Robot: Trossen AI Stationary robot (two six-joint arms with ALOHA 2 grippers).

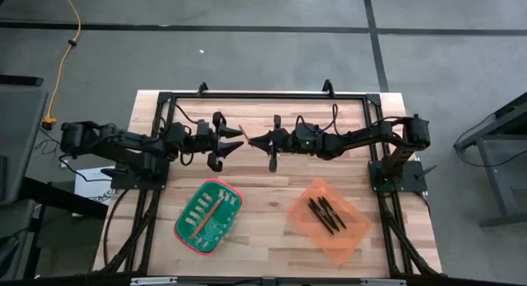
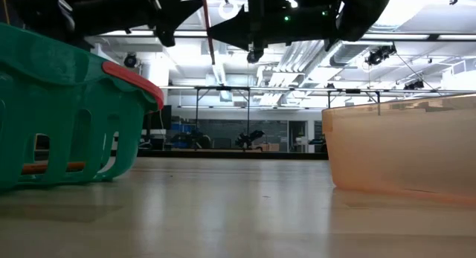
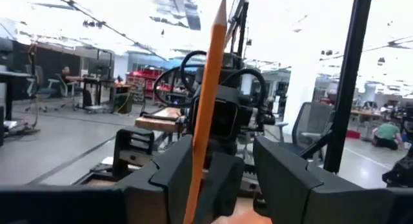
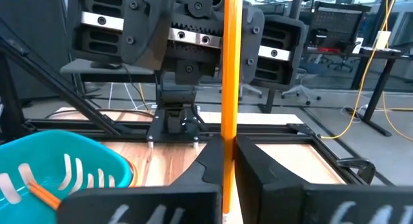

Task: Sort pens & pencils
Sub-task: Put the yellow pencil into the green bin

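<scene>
Your right gripper [image 1: 252, 141] is clamped on a pencil [image 1: 244, 134] above the table [image 1: 272, 187], beyond the green basket [image 1: 209, 216]. Your left gripper [image 1: 233, 143] faces it, fingers spread around that pencil. The pens [image 1: 325, 213] lie in the orange tray [image 1: 328, 219], right of the basket.

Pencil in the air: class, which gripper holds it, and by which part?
The right gripper clamps the pencil near its blunt end; the left gripper is open beside it.
</scene>
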